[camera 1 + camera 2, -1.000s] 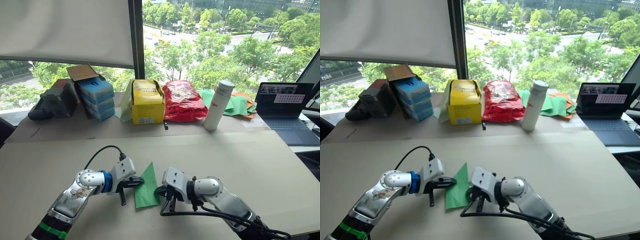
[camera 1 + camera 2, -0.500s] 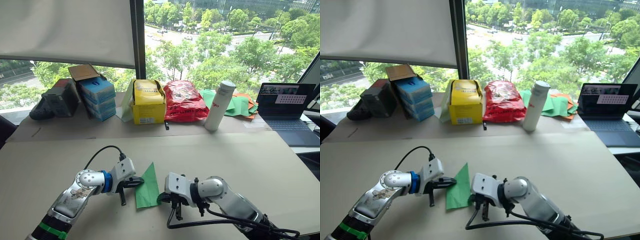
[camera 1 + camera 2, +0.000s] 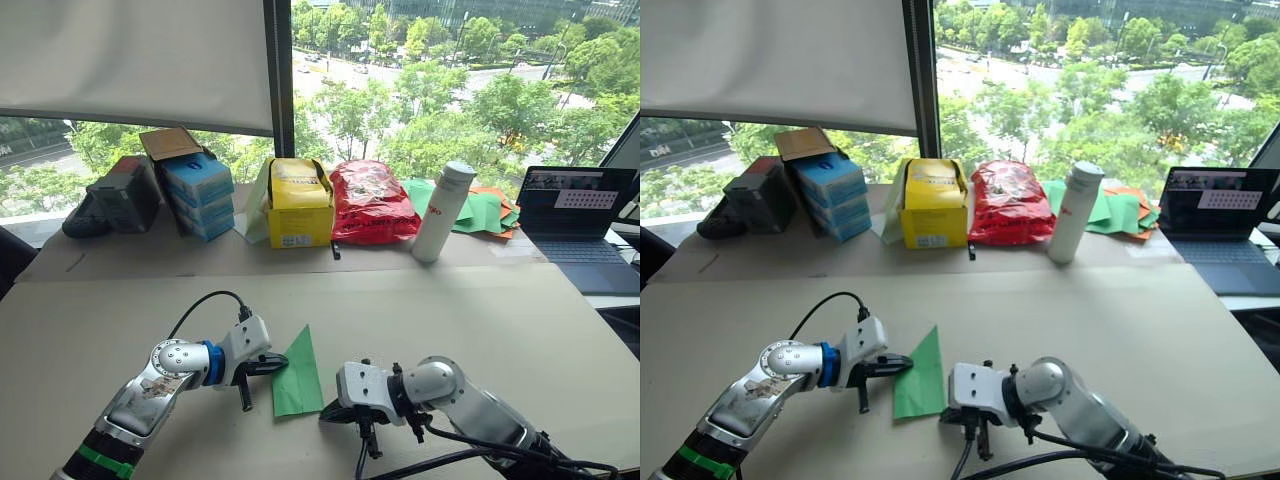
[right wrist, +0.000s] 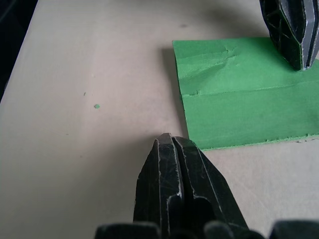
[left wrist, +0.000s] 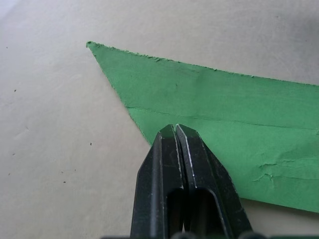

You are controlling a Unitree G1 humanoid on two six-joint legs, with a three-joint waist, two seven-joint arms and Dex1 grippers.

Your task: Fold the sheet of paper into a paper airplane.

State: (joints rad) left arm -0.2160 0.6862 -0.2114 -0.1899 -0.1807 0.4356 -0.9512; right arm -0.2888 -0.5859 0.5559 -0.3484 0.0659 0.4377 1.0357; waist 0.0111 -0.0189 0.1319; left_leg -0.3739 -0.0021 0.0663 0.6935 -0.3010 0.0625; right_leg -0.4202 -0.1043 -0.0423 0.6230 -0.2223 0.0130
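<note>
The sheet of paper (image 3: 298, 372) is bright green and folded into a narrow pointed wedge. It lies flat on the tan table, its tip pointing away from me. My left gripper (image 3: 279, 364) is shut, and its tips (image 5: 174, 132) rest on the paper's left edge near the middle. My right gripper (image 3: 327, 412) is shut too. Its tips (image 4: 167, 140) sit on the bare table just off the corner of the wedge's wide end (image 4: 239, 94), not touching the paper.
Along the back stand blue boxes (image 3: 195, 195), a yellow box (image 3: 296, 205), a red bag (image 3: 368, 200), a white bottle (image 3: 440, 212), a pile of green and orange sheets (image 3: 482, 212) and a laptop (image 3: 580, 220). A black cable (image 3: 362, 458) trails near the front edge.
My right gripper has drawn back off the paper's lower right edge toward the near side of the table. The left gripper and the paper have stayed put.
</note>
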